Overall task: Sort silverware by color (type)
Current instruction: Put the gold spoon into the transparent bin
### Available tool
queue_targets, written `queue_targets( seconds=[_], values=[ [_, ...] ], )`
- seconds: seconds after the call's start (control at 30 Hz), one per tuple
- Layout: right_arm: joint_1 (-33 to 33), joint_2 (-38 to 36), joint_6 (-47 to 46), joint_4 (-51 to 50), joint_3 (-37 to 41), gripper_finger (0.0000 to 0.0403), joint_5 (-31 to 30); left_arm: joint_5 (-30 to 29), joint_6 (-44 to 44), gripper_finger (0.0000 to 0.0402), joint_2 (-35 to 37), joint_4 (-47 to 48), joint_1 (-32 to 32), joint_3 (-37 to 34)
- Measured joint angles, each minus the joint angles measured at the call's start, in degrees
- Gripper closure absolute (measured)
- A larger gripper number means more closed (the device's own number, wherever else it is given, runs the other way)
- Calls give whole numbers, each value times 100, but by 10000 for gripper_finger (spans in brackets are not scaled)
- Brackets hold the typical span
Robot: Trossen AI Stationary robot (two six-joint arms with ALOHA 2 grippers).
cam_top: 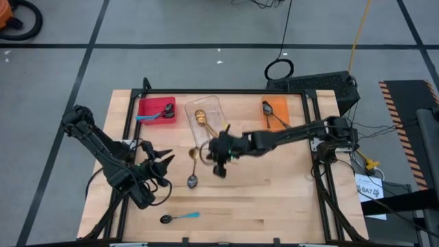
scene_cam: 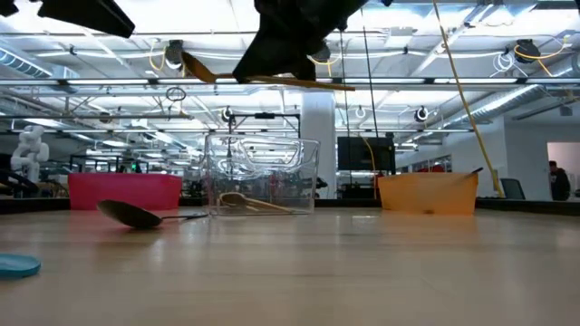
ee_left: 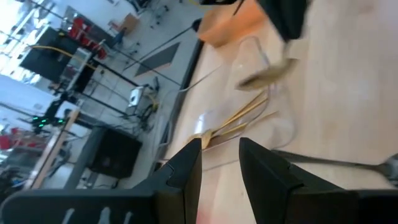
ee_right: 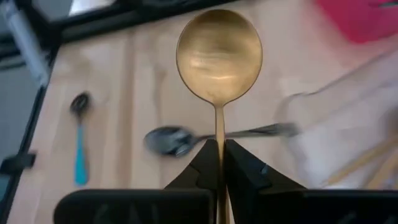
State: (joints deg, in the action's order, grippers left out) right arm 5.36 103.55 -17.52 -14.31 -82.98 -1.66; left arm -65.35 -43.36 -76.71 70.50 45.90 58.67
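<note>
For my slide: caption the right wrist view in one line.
Right gripper shut on a gold round-bowled spoon, held above a dark silvery metal spoon on the wooden table.

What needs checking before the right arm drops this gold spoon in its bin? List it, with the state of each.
1. Grip: right gripper is shut on the gold spoon by its handle: ok.
2. Height: the spoon hangs well above the table in the low view: ok.
3. Target: the clear bin already holds gold spoons, so it matches: ok.
4. Position: the gripper sits beside the clear bin, not over it: not ok.
5. Left gripper is open, empty, off to the side, apart from the right arm's path: ok.
6. Leftovers: a dark silvery spoon and a blue-handled spoon lie unsorted on the table: not ok.
</note>
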Motion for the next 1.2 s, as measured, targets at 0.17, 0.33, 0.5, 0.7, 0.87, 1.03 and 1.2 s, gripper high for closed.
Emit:
queue_targets(
  seconds=[0.17, 0.33, 0.5, 0.7, 0.87, 1.03, 1.2],
  values=[
    [-344, 60, 26, -16, -206, 395, -2, -69, -363, 286, 0, 387, -64, 0],
    [-563, 155, 229, -51, -684, 395, -10, -71, -585, 286, -4, 616, -73, 0],
    [-838, 150, 322, -190, -1103, 395, -171, -103, -613, 286, -4, 782, -73, 0],
    [-1159, 144, 367, -1, -1344, 396, -167, -440, -753, 286, -4, 1093, -84, 0],
    [-1418, 268, 535, 692, -1394, 396, -144, -906, -821, 286, -2, 1374, -84, 0],
    [-1640, 659, 757, 896, -1766, 396, -101, -1327, -919, 286, 3, 1766, -106, 0],
    [-1792, 1327, 1032, 452, -2780, 396, 22, -1731, -1079, 286, 7, 1939, -269, 0]
  ],
)
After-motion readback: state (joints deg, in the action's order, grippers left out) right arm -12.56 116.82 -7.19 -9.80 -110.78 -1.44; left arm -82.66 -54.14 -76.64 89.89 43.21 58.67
